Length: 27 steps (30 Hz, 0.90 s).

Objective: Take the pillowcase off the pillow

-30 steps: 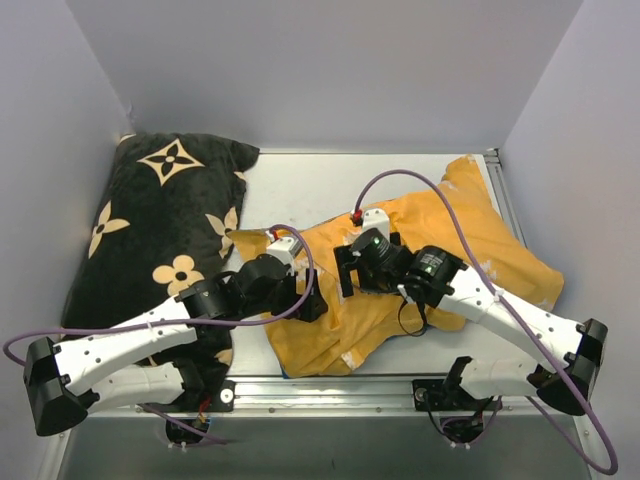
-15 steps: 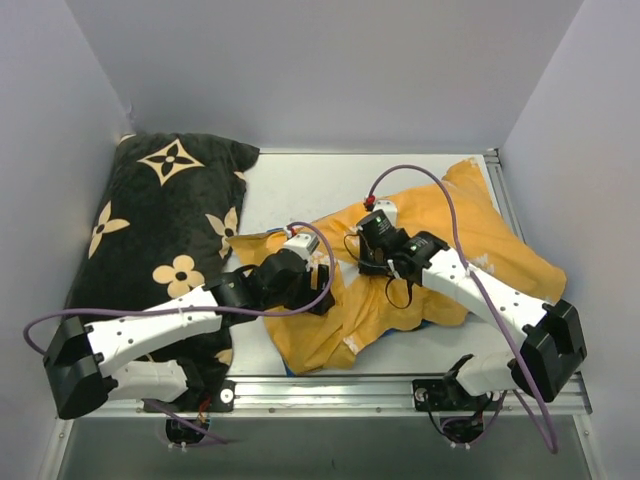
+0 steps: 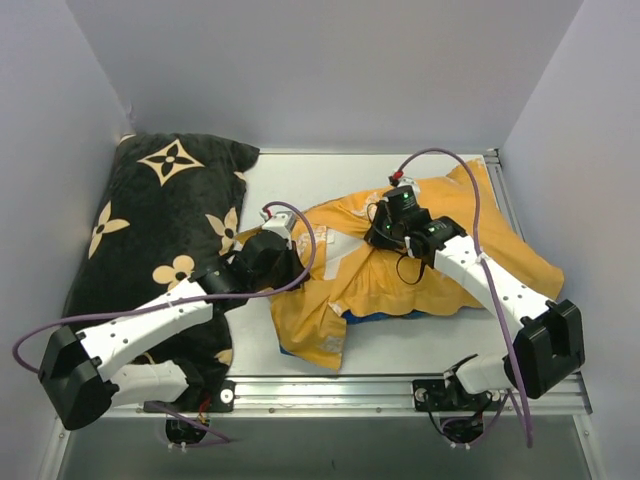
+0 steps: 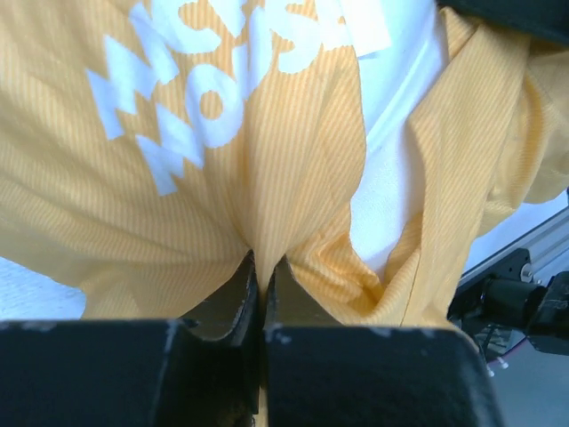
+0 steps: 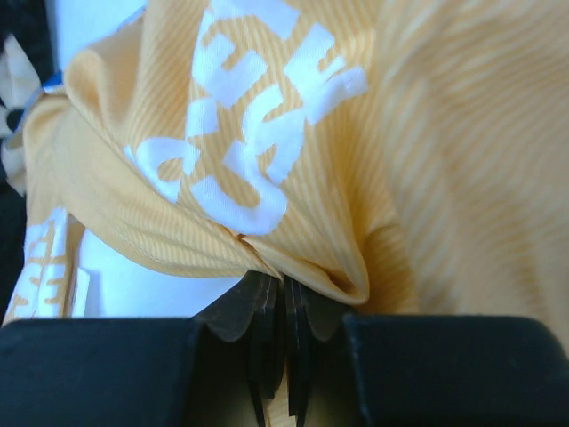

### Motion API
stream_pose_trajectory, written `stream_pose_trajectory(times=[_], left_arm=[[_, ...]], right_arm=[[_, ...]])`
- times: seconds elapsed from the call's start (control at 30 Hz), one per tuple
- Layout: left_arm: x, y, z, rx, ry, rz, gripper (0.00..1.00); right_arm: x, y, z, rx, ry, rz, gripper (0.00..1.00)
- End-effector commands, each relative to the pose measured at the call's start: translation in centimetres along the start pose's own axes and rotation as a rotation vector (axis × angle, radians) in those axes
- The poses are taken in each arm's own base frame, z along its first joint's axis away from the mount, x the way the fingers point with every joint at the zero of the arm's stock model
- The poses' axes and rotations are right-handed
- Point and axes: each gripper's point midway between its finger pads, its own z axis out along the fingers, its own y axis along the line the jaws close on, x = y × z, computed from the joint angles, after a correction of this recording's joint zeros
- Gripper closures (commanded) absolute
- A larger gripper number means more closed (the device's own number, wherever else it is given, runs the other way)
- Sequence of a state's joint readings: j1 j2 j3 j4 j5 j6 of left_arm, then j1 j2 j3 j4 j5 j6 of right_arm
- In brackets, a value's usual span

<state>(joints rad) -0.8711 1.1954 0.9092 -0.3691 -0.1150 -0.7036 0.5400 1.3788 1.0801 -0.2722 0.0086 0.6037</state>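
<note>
Pinching case (image 3: 400, 285) w/ both: L gripper (image 4: 262, 264) clamps its left fold, R gripper (image 5: 283, 283) its far fold. Case lies mid-scene, right of black pillow (image 3: 150, 220); white pillow (image 4: 391, 169) peeks inside.

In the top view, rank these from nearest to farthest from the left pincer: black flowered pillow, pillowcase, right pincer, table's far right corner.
1. pillowcase, clamped in the left pincer.
2. black flowered pillow, just to its left.
3. right pincer, across the fabric to the right.
4. table's far right corner, at the back.
</note>
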Motion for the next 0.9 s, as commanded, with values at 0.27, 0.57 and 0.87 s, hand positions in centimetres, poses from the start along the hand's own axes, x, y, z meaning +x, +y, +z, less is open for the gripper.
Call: stream_pose_trajectory(times=[0.27,0.57,0.87], left_arm=[[8.2,10.7,-0.5,-0.286,0.145,-0.183,1.00],[9.6,11.4,2.3,-0.273,0.158,-0.190,1.00],[8.0,10.2,7.1,-0.239,0.135,-0.204,1.00]], right_arm=[[-5.8,-7.0,-0.1,0.154,-0.160,0.195,1.00],[-2.1,-5.6,-1.7,0.119,-0.081,0.064,0.95],[10.2,-7.2,-4.3,0.142,0.028,-0.033,0.76]])
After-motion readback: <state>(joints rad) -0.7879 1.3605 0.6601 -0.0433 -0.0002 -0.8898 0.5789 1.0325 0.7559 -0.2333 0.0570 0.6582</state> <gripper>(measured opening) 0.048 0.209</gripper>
